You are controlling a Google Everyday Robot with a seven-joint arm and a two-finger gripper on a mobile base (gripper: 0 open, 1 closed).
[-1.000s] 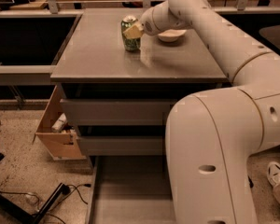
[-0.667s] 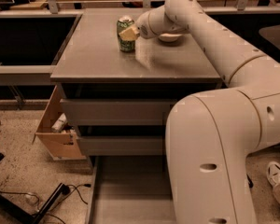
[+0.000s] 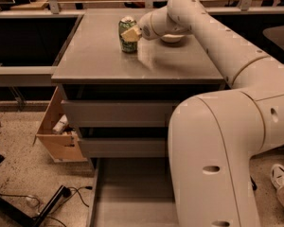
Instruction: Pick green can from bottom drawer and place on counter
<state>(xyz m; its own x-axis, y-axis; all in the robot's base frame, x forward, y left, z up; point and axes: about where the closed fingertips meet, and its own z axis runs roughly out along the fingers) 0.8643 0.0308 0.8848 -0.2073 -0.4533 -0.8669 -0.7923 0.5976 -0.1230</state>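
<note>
While the green can (image 3: 127, 36) stands upright on the grey table (image 3: 99, 56) near its far edge, the claw (image 3: 132, 33) is opening at its right side, one pale finger pad lying across the can's front. Just behind the wrist sits a white bowl (image 3: 173, 39), its contents hidden. Below two closed drawer fronts, the bottom drawer (image 3: 132, 193) is pulled out, showing its flat grey floor. Left of the cabinet, an open cardboard box (image 3: 61, 148) holds a pale crumpled object (image 3: 60, 125).
</note>
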